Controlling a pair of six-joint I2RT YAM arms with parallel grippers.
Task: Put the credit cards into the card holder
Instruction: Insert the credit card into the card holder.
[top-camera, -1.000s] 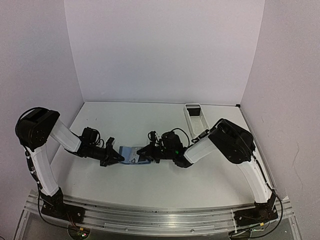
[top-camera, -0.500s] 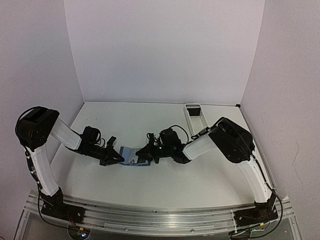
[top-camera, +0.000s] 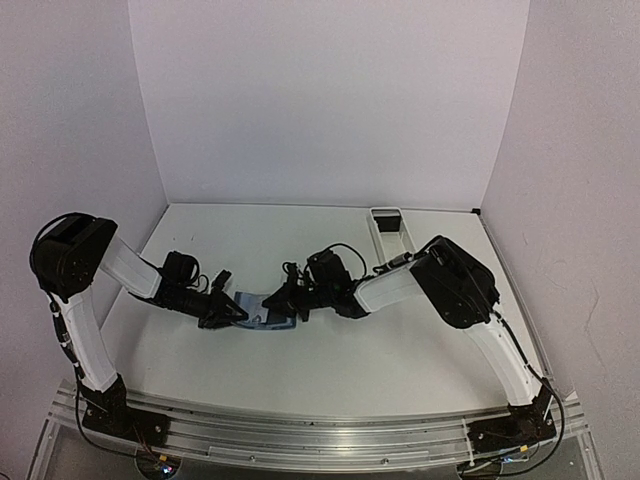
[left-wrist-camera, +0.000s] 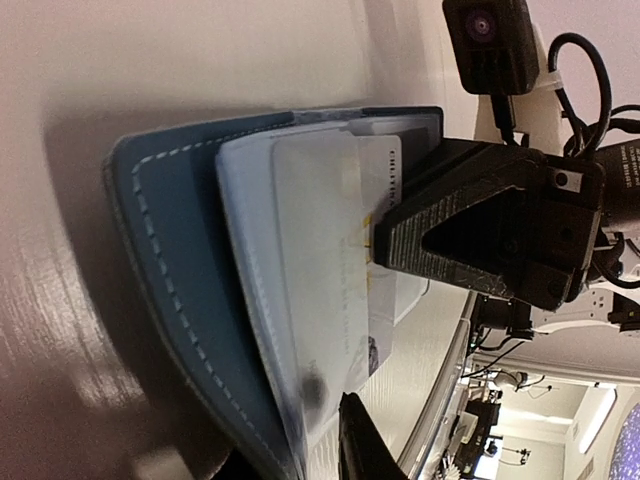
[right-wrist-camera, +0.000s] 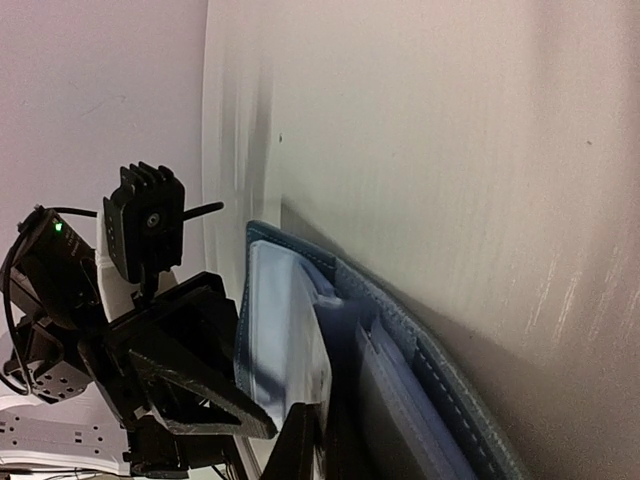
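Observation:
The blue card holder (top-camera: 255, 308) lies open on the table between my two grippers. In the left wrist view its dark blue cover (left-wrist-camera: 170, 250) holds a light blue inner pocket, and a pale printed credit card (left-wrist-camera: 320, 260) sits partly in that pocket. My left gripper (top-camera: 228, 313) is slightly open at the holder's near edge (left-wrist-camera: 295, 435). My right gripper (top-camera: 283, 300) is shut on the card's outer edge, and its black fingers (left-wrist-camera: 470, 230) show at the card's right side. The right wrist view shows the holder's pockets (right-wrist-camera: 400, 330) edge-on. No other card is in view.
A long white tray (top-camera: 388, 232) stands at the back right of the table, behind the right arm. The white walls close in on the left, back and right.
My right gripper has moved left, toward the left gripper, and the card has gone further into the holder. The left gripper has stayed about where it was.

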